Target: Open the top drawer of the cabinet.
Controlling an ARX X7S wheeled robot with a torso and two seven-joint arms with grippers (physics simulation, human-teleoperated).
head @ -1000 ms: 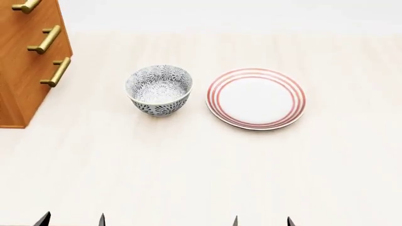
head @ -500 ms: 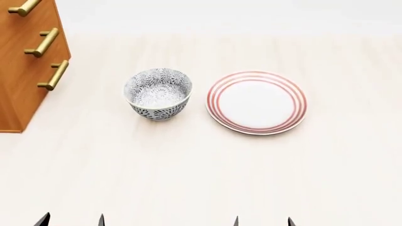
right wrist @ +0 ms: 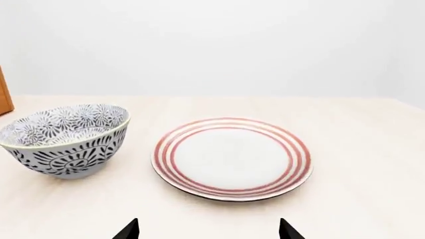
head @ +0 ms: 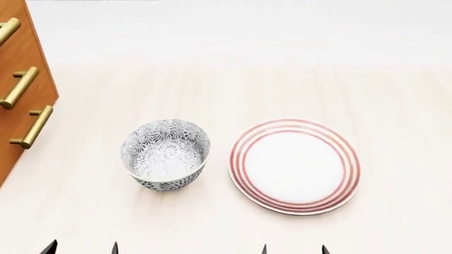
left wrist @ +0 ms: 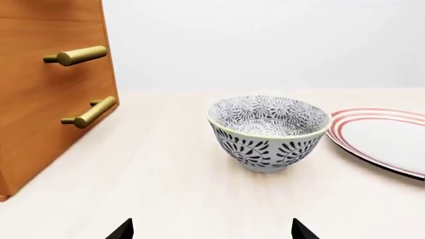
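Note:
The orange-brown cabinet stands at the far left, cut by the frame edge, and its front faces the bowl. Three brass bar handles show one above another in the head view, the highest half out of frame. The cabinet's top is out of view, so I cannot tell which front is the top drawer. The left wrist view shows the cabinet with two handles, all fronts flush and shut. My left gripper and right gripper are open and empty, low at the near edge, well short of the cabinet.
A blue-patterned bowl stands on the pale wooden table ahead of the left gripper, to the right of the cabinet. A white plate with red rings lies to the bowl's right, ahead of the right gripper.
In the head view the whole scene has slid down; the cabinet has shifted further off the left edge. Bowl and plate look nearer. The fingertips keep their places in the view.

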